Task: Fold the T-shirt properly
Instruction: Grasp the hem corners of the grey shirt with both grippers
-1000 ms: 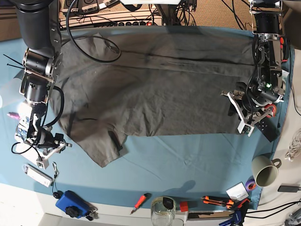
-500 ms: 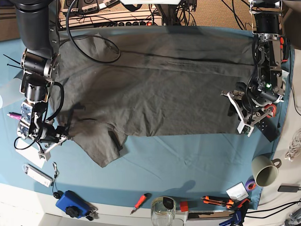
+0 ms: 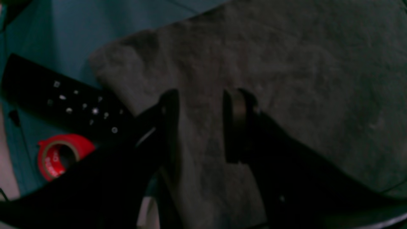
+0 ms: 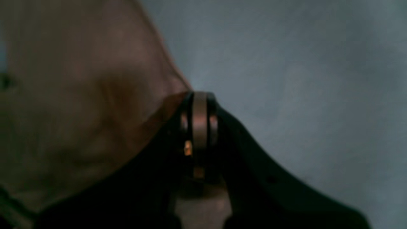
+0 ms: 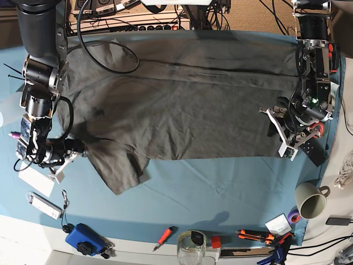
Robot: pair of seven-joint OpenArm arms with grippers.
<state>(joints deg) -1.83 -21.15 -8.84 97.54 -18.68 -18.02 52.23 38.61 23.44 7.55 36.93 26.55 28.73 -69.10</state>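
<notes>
Base view: we see the right gripper [image 5: 77,148] has slid in from the bare blue cloth [image 5: 220,193] to the sleeve edge of the T-shirt [image 5: 187,105] and snapped shut; a second ago it stood open, off the fabric. In the right wrist view its jaws meet on what looks like a thin fold of shirt edge, so we judge the sleeve pinch made and a lift or fold-over next. Left gripper [image 5: 287,131] hasn't moved: jaws apart, hovering over the shirt at the other end, fabric well below them and not clamped. Shirt lies spread flat across the cloth, one sleeve pointing toward the near edge. Both wrist views are dark and blurred; how much fabric is caught is hard to tell. Collar not visible.
</notes>
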